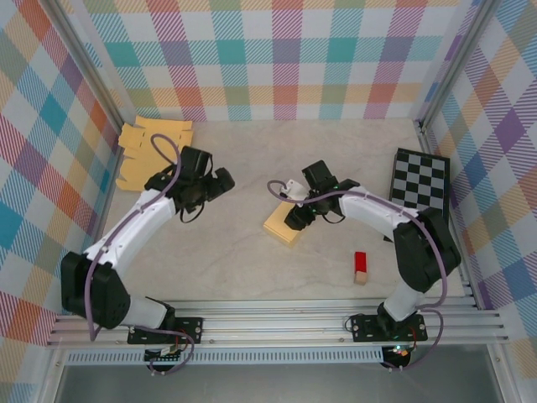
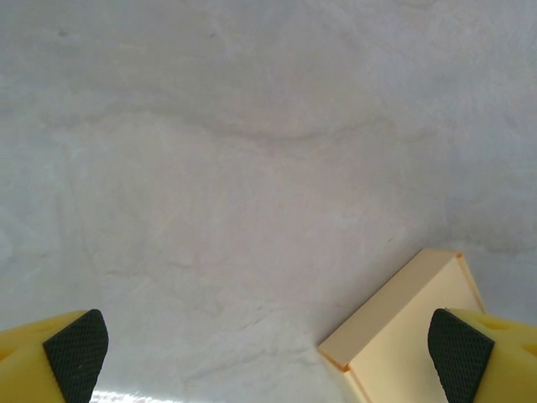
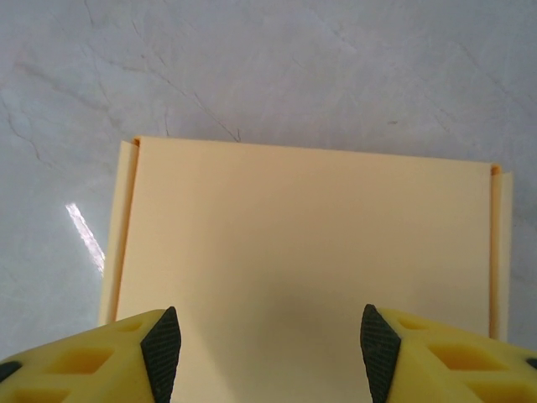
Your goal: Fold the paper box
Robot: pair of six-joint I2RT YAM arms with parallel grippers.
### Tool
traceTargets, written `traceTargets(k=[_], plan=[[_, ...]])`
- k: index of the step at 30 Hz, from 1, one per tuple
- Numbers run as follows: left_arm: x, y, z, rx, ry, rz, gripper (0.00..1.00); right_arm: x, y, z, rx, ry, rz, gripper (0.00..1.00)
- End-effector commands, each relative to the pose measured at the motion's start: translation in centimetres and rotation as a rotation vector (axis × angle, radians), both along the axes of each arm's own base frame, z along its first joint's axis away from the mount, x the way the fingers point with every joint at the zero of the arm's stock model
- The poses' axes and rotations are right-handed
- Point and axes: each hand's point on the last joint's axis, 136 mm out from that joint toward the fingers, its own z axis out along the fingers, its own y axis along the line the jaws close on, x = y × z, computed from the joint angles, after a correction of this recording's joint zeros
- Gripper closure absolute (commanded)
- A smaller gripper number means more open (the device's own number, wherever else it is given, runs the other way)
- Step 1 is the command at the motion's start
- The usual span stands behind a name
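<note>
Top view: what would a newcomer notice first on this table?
A folded yellow paper box sits mid-table, with the right claw open over its lid. In the far left corner lie flat cardboard sheets, and a checkerboard lies at the right edge.

Overhead view plus 2 close downward wrist views of box [image 1: 284,225]

The left arm [image 1: 134,222] rises from its near-left base and bends far and rightward. Its left hand [image 1: 223,181] points right, the fingers [image 2: 75,353] spread wide with nothing between them. The right arm [image 1: 394,222] arcs from near right toward the left. Its right hand [image 3: 268,344] tilts downward, with the pads [image 3: 161,348] parted.
</note>
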Motion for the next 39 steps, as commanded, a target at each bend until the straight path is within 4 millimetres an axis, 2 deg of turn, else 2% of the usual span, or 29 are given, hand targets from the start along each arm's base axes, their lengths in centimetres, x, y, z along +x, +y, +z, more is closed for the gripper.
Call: traceTargets(k=[1, 4, 7, 12, 17, 23, 26, 29, 33, 36, 39], plan=[[-2.1, 2.3, -1.0, 0.032, 0.029, 0.062, 0.00, -0.4, -0.5, -0.9, -0.072, 0.041, 0.029, 0.39], [-2.9, 3.6, -0.8, 0.031, 0.022, 0.093, 0.00, -0.1, -0.4, -2.4, -0.137, 0.038, -0.020, 0.38], [-3.2, 4.0, -0.8, 0.030, 0.021, 0.102, 0.00, 0.2, -0.5, -3.8, -0.169, 0.051, -0.085, 0.38], [-3.3, 4.1, -0.9, 0.022, 0.026, 0.106, 0.00, 2.8, -2.7, -5.4, -0.263, 0.031, -0.256, 0.38], [-3.4, 4.1, -1.1, 0.023, 0.030, 0.107, 0.00, 7.2, -7.0, -4.0, -0.258, 0.007, -0.506, 0.37], [-3.4, 4.5, -2.0, 0.042, 0.052, 0.108, 0.00, 12.8, -12.8, -2.7, -0.268, -0.010, -0.656, 0.37], [-3.1, 4.8, -2.5, 0.044, 0.066, 0.115, 0.00, 15.7, -16.3, -2.4, -0.258, 0.007, -0.761, 0.37], [-2.8, 5.2, -3.0, 0.049, 0.084, 0.121, 0.00, 18.2, -19.8, -2.5, -0.269, 0.046, -0.883, 0.37], [-2.3, 5.7, -3.5, 0.053, 0.100, 0.132, 0.00, 20.2, -23.6, -3.2, -0.231, 0.125, -1.116, 0.37], [-1.8, 6.0, -3.6, 0.055, 0.105, 0.139, 0.00, 21.3, -24.3, -2.7, -0.122, 0.170, -1.248, 0.38], [-1.3, 6.3, -3.4, 0.059, 0.106, 0.145, 0.00, 22.4, -22.8, -0.5, 0.026, 0.177, -1.288, 0.38]])
